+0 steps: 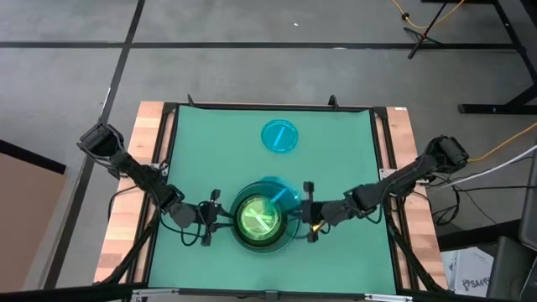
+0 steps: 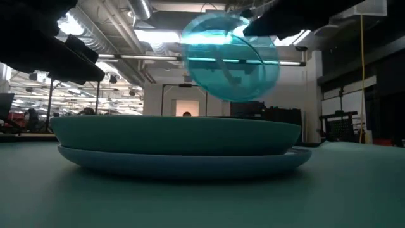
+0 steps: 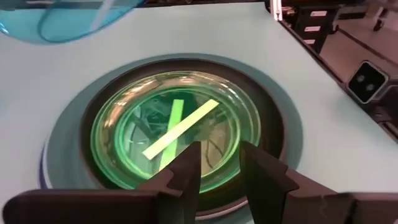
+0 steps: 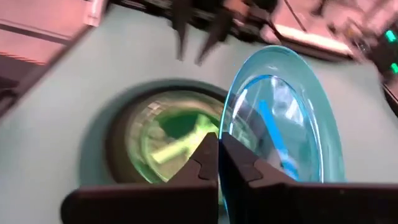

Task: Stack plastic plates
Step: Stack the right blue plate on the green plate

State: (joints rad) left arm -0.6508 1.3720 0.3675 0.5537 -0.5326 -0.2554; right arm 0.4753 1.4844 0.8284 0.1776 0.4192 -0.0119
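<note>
Plastic plates partly stacked, one cyan plate in the air, one lying apart.

A stack (image 1: 262, 220) sits low in the centre of the high view: a large blue plate (image 2: 190, 163) at the bottom, a teal-green plate (image 2: 177, 134) on it, then a dark plate (image 3: 93, 106) holding a bright green translucent plate (image 3: 176, 137) with two pale strips crossed on it. A cyan translucent plate (image 4: 292, 118) hangs tilted on edge over the stack's upper right rim, pinched at its rim. Another cyan plate (image 1: 279, 136) lies flat by itself, above centre, well apart from the stack.
</note>
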